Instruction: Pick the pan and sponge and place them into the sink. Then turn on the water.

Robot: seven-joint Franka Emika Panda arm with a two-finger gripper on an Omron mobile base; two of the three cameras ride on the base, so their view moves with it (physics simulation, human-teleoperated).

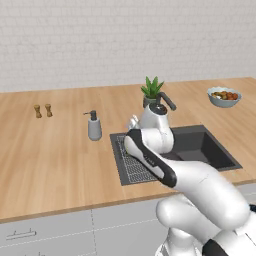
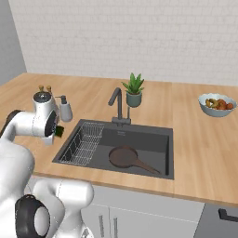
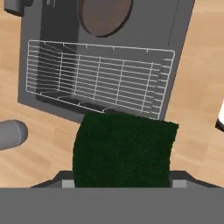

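Gripping the green sponge (image 3: 124, 148) in the pincer (image 2: 59, 131), jaws closed on its sides, hovering above the wooden bench (image 2: 195, 144) just short of the near rim of the sink (image 3: 183, 39). Looking down past the sponge onto the wire rack (image 3: 98, 78) lying just ahead of the pincer inside the basin, with the pan (image 2: 124, 157) resting farther ahead on the sink floor, handle out to the side. Passing the grey soap dispenser (image 2: 65, 109) standing close beside the pincer, faucet (image 2: 117, 106) well beyond it.

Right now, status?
Claw shut on sponge, beside sink. Pan already in basin. Rack just ahead. Faucet untouched.
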